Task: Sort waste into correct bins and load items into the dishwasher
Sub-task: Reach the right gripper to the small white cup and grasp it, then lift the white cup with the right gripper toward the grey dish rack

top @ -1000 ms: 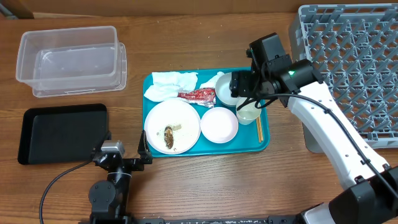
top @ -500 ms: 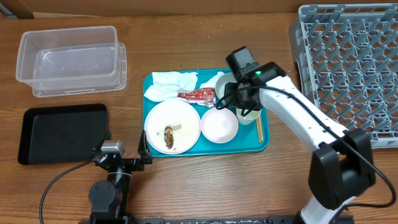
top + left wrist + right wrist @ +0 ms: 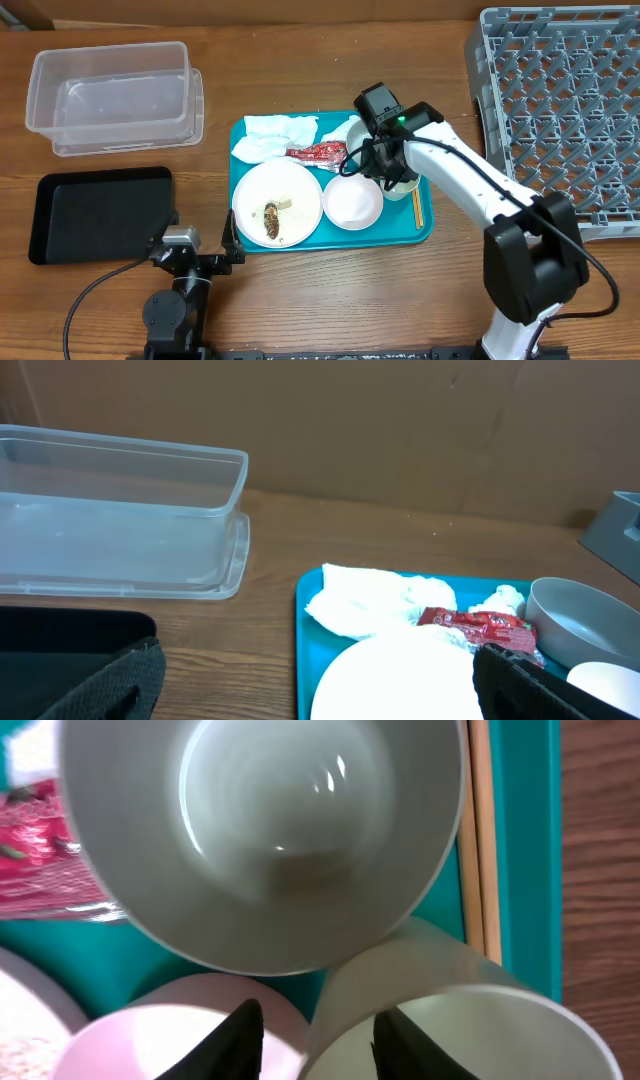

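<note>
Small white cup (image 3: 440,980), smooth rim between slightly spread right fingers (image 3: 240,1035); left fingers (image 3: 110,690) wide.

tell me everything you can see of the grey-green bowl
The grey-green bowl is round and glossy, like glazed ceramic. It is empty and stands upright on the teal tray. The red wrapper lies at its left and the chopsticks at its right. The white cup seems to touch its side.

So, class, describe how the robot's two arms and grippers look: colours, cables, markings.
Right arm: white shells, black joints, a green light, a thin black cable alongside. Left arm: black, with a silver block and a black cable. Both have black fingers.
</note>
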You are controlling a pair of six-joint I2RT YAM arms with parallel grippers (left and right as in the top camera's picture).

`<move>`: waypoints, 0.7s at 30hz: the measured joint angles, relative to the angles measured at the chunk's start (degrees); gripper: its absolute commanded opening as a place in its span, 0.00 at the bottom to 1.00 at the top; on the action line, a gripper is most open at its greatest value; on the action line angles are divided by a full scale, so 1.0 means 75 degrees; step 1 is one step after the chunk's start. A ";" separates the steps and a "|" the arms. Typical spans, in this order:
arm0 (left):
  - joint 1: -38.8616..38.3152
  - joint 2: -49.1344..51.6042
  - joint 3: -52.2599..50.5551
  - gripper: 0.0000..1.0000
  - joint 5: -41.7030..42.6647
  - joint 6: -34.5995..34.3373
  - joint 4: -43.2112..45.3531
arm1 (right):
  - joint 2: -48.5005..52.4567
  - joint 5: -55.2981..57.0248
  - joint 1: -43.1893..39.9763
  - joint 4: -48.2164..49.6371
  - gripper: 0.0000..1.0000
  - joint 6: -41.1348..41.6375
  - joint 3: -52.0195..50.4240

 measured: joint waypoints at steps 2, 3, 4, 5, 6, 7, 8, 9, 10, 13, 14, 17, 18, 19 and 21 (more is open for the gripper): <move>0.0000 0.0000 0.0000 1.00 0.0000 0.0000 0.0000 | 0.0061 0.0003 0.0000 -0.0044 0.33 -0.0009 0.0000; 0.0000 0.0000 0.0000 1.00 0.0000 0.0000 0.0000 | 0.0070 0.0003 0.0000 -0.0061 0.31 -0.0006 0.0000; 0.0000 0.0000 0.0000 1.00 -0.0003 0.0000 -0.0003 | 0.0073 0.0006 0.0000 -0.0079 0.29 0.0012 0.0000; 0.0000 0.0000 0.0000 1.00 0.0000 0.0000 0.0000 | 0.0073 0.0000 0.0000 -0.0114 0.26 0.0041 0.0000; 0.0000 0.0000 0.0000 1.00 0.0000 0.0000 0.0000 | 0.0073 -0.0003 0.0003 -0.0152 0.18 0.0073 0.0000; 0.0000 0.0000 0.0000 1.00 -0.0003 0.0000 0.0000 | 0.0073 -0.0017 0.0003 -0.0201 0.16 0.0090 0.0000; 0.0000 0.0000 0.0000 1.00 0.0000 0.0000 0.0000 | 0.0073 -0.0032 0.0000 -0.0254 0.15 0.0119 0.0006; 0.0000 0.0000 0.0000 1.00 0.0000 0.0000 0.0000 | 0.0073 -0.0055 0.0003 -0.0347 0.14 0.0149 0.0020; 0.0000 0.0000 0.0000 1.00 0.0000 0.0000 0.0000 | 0.0073 -0.0064 0.0006 -0.0443 0.11 0.0152 0.0038; 0.0000 0.0000 0.0000 1.00 -0.0003 0.0000 0.0000 | 0.0082 -0.0096 0.0015 -0.0804 0.04 0.0204 0.0248; 0.0000 0.0000 0.0000 1.00 0.0000 0.0000 0.0000 | 0.0082 -0.0111 0.0015 -0.0927 0.04 0.0189 0.0356; 0.0000 0.0000 0.0000 1.00 0.0000 0.0000 0.0000 | 0.0082 -0.0160 0.0032 -0.1387 0.04 0.0184 0.0801; 0.0000 0.0000 0.0000 1.00 0.0000 0.0000 0.0000 | 0.0082 -0.0172 0.0035 -0.1539 0.04 0.0181 0.0973; 0.0000 0.0000 0.0000 1.00 0.0000 0.0000 0.0000 | 0.0085 -0.0184 0.0035 -0.1676 0.04 0.0184 0.1122; 0.0000 0.0000 0.0000 1.00 0.0000 0.0000 0.0000 | 0.0085 -0.0219 0.0015 -0.2113 0.04 0.0178 0.1524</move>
